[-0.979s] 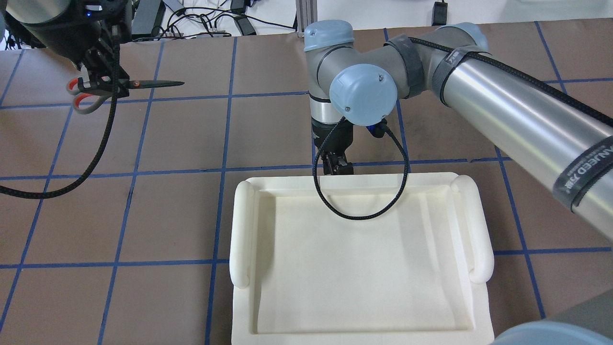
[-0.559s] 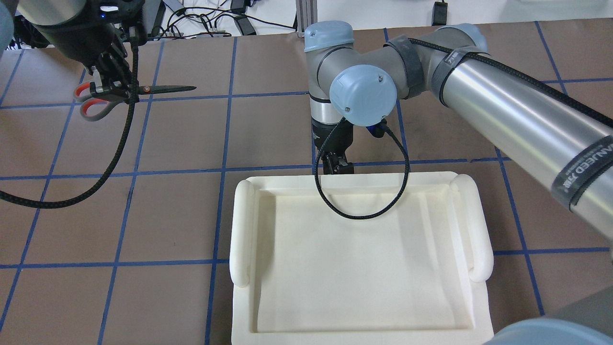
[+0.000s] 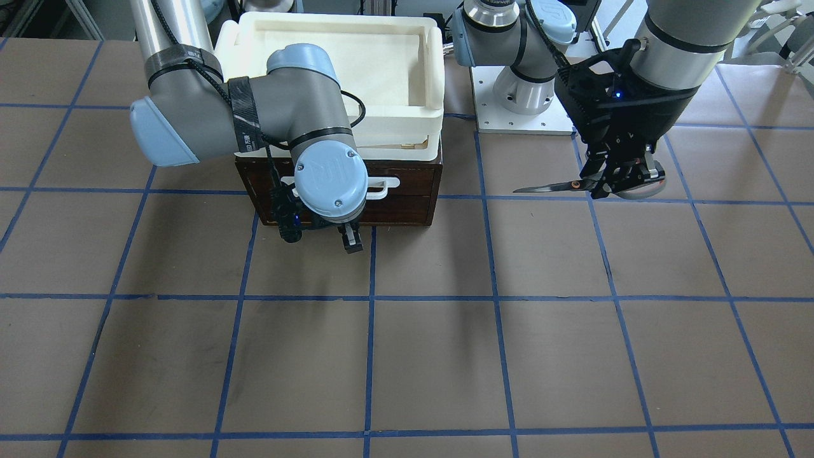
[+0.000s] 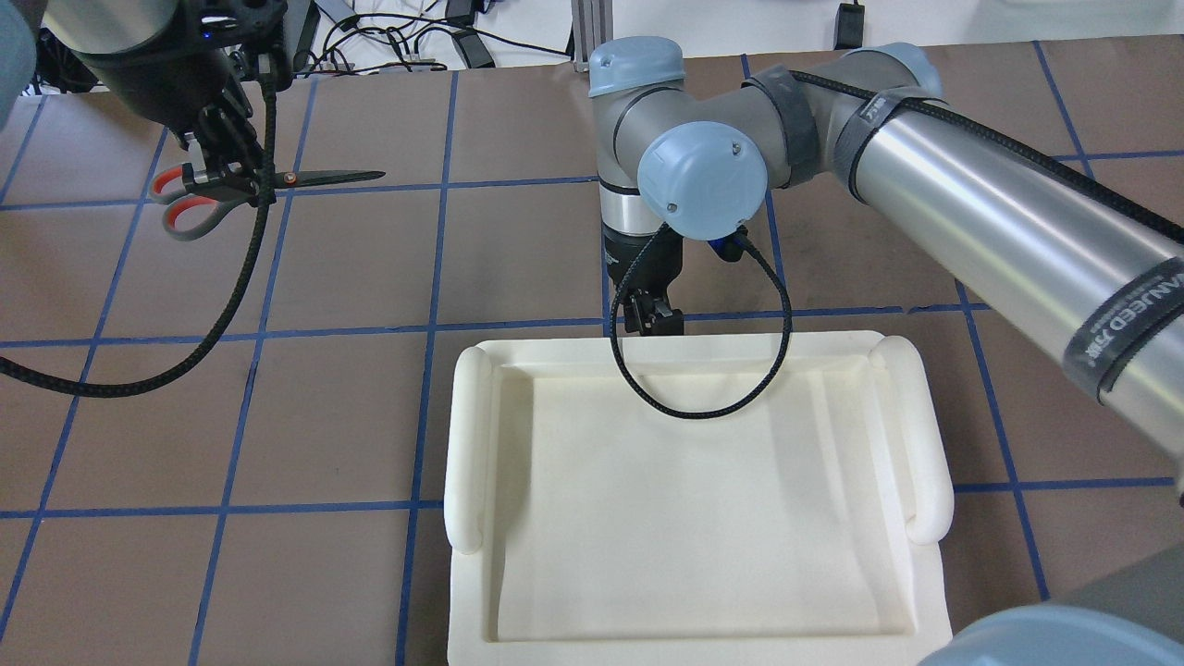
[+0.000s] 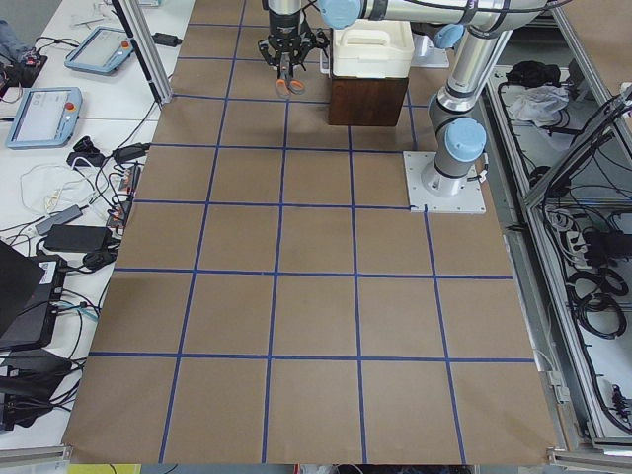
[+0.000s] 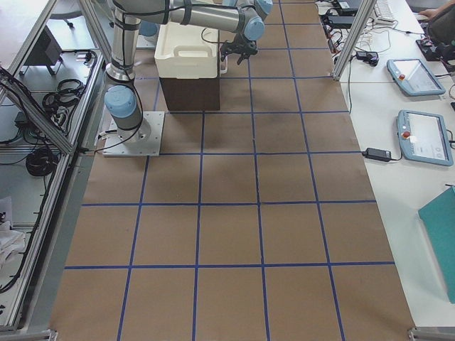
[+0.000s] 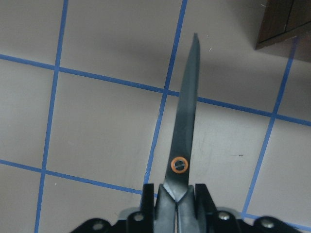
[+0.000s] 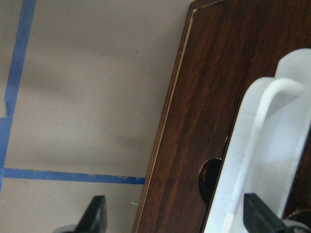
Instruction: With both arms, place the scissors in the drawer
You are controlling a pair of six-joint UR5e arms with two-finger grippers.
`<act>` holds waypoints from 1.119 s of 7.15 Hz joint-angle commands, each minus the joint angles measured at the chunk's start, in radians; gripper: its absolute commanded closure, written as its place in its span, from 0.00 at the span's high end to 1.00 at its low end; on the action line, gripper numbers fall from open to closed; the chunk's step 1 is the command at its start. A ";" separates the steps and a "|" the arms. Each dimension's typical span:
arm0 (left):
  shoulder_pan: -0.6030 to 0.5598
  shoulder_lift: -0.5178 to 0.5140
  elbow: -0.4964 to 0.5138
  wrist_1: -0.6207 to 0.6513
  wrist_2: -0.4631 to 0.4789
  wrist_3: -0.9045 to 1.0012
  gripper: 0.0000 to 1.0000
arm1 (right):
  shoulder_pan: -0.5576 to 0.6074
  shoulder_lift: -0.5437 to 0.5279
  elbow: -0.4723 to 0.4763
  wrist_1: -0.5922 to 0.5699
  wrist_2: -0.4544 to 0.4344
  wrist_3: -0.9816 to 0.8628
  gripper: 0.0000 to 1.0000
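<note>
Hanging clear of the bench (image 4: 324,416), the scissors (image 4: 319,176) are clamped by the left hand (image 4: 231,176) just behind the pivot. The blades are shut and level, with the tip pointed toward the drawer (image 3: 410,197), likely for a flat slide-in once it is opened. They are well apart from the drawer, on the robot's left. The drawer is shut, so its inside is hidden. The right hand (image 8: 177,216) is set at the drawer front, fingers apart, with the white bar handle (image 8: 267,145) partly between them and, as judged, not yet gripped; it is placed for the pull. A cream tray (image 4: 467,444) is stacked on the drawer box; only a cable loop (image 4: 694,416) is seen over it.
</note>
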 commanded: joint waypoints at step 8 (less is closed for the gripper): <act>0.005 -0.006 -0.005 -0.001 -0.026 0.015 0.07 | -0.002 0.020 0.003 -0.008 -0.002 -0.006 1.00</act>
